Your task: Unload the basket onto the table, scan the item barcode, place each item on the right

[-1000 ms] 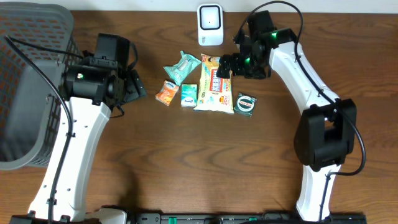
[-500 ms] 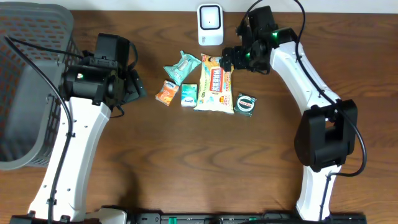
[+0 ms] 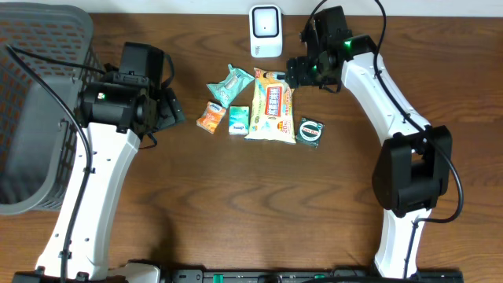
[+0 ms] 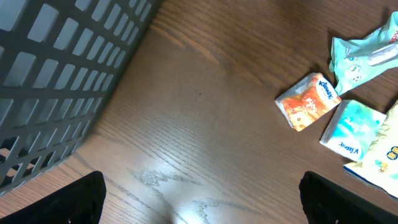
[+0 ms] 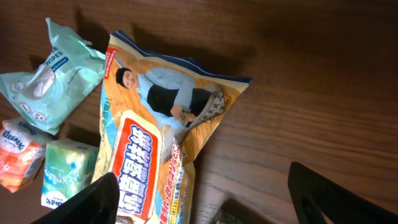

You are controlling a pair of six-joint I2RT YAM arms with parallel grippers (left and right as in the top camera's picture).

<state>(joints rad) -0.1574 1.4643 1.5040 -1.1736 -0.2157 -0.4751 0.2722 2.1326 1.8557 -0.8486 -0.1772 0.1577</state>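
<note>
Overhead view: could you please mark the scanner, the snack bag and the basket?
scanner [image 3: 266, 30], overhead view, centre of its face.
snack bag [image 3: 272, 106], overhead view, its printed middle.
basket [image 3: 39, 47], overhead view, its lattice wall.

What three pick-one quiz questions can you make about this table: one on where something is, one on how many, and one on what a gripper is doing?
1. Where is the white box-shaped scanner?
A. at the far edge of the brown wooden table, past the packets
B. at the near edge
C. at the right-hand edge

2. How many packets lie on the table?
A. two
B. five
C. nine

3. How is the left gripper?
A. shut on a packet
B. shut on the scanner
C. open and empty

Answers:
1 A: the overhead view shows it at the far edge, beyond the row of packets.
2 B: teal wipes pack, orange tissue pack, green tissue pack, big yellow snack bag, dark square packet.
3 C: its fingers stand wide apart over bare wood.
</note>
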